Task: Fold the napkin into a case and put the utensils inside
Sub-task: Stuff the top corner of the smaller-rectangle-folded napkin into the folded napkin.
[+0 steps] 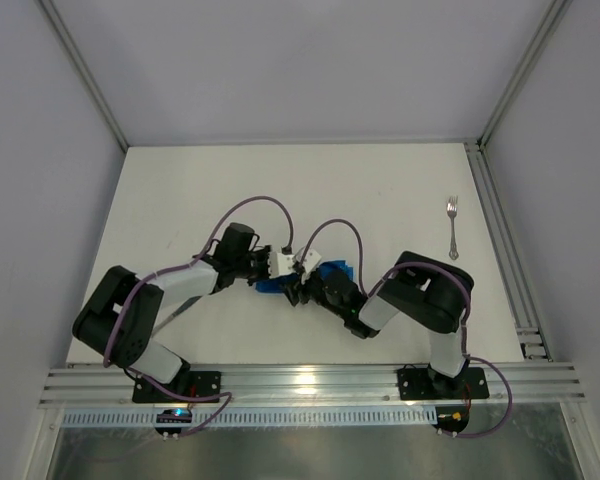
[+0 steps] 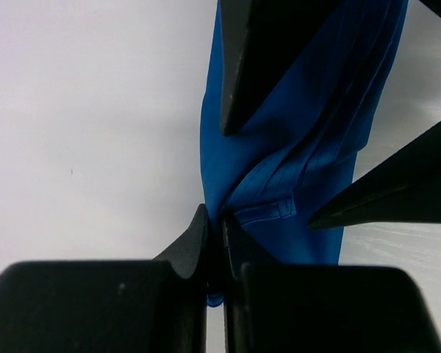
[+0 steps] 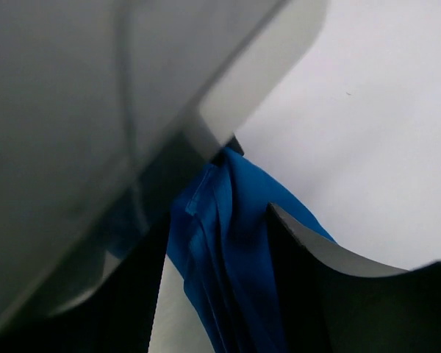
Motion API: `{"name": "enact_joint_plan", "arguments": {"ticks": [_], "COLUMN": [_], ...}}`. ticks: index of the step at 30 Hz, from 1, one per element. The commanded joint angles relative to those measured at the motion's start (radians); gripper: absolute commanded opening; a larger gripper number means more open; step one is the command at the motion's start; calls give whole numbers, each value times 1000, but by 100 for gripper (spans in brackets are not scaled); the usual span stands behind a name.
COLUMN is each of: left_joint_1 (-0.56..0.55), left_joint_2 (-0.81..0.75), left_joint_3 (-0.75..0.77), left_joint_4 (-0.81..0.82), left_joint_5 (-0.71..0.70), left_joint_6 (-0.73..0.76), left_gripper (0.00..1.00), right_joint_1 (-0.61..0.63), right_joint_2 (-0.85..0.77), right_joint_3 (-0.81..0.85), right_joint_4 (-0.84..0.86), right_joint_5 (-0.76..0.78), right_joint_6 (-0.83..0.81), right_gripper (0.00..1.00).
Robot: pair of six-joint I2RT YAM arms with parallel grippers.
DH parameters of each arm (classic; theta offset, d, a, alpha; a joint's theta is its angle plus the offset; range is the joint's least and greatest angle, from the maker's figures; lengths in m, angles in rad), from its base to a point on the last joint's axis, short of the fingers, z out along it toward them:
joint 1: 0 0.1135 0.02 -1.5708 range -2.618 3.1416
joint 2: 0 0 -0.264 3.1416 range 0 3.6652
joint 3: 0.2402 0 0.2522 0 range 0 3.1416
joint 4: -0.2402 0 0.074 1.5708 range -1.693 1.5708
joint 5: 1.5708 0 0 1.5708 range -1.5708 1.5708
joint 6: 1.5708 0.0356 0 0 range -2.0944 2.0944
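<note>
Looking down on a white table (image 1: pixel 280 190), with the left arm (image 1: pixel 175 285) and right arm (image 1: pixel 420 292) nose to nose over its middle and blocking most of the bunched blue napkin (image 1: pixel 337 272) there. Catching the left end effector (image 2: pixel 214 220) clamped on the cloth's edge, the right end effector (image 3: pixel 220 250) with fingers parted astride the folds. Spotting the small silver fork (image 1: pixel 453 226) well apart, beside the right rail (image 1: pixel 500 240).

No text, label, brand, number or sign can be read in any of the three views.
</note>
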Motion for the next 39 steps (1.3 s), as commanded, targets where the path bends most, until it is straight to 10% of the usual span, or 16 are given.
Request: {"name": "enact_joint_plan", "arguments": {"ticks": [1,8,30,39], "left_joint_1": [-1,0,37,37], "left_joint_2": [-21,-20,-11,5], "left_joint_3": [63,80,137,-75], "left_joint_4": [-8,-19,-145,221], "left_joint_5": [22,19,81,-4], "left_joint_6": [-55,-89,-90,81], "left_gripper": [0,0,0,0], "right_joint_1": [47,50,78,76], "right_joint_2": [32,69,14,-98], "right_joint_3": [74,66,3,-35], "right_joint_4": [54,50,100,111], "right_joint_5": [100,191,200,58], "right_joint_6": [6,46,-3,92], "right_gripper": [59,47,51,52]}}
